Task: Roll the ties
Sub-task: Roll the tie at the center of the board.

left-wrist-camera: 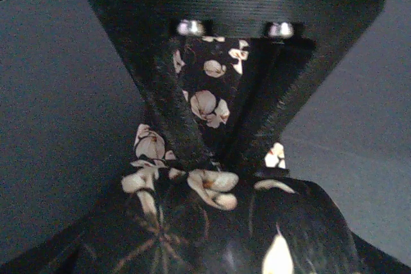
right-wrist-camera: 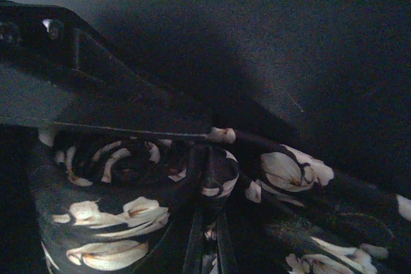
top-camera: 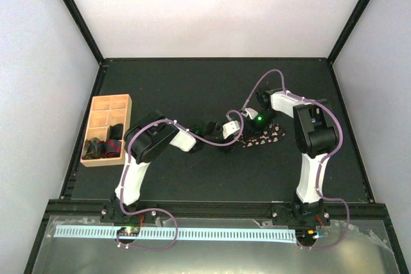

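Note:
The tie is dark with pale flower specks and lies on the black table at centre right, partly rolled. In the left wrist view my left gripper has its fingers converged on a fold of the tie; in the top view it sits at the tie's left end. My right gripper is right beside it over the tie. In the right wrist view its jaws are pinched on tie fabric, with a rolled coil of the tie just to the left.
A tan wooden compartment tray stands at the left of the table with rolled ties in its near compartments. Purple cables loop over both arms. Black frame rails edge the table.

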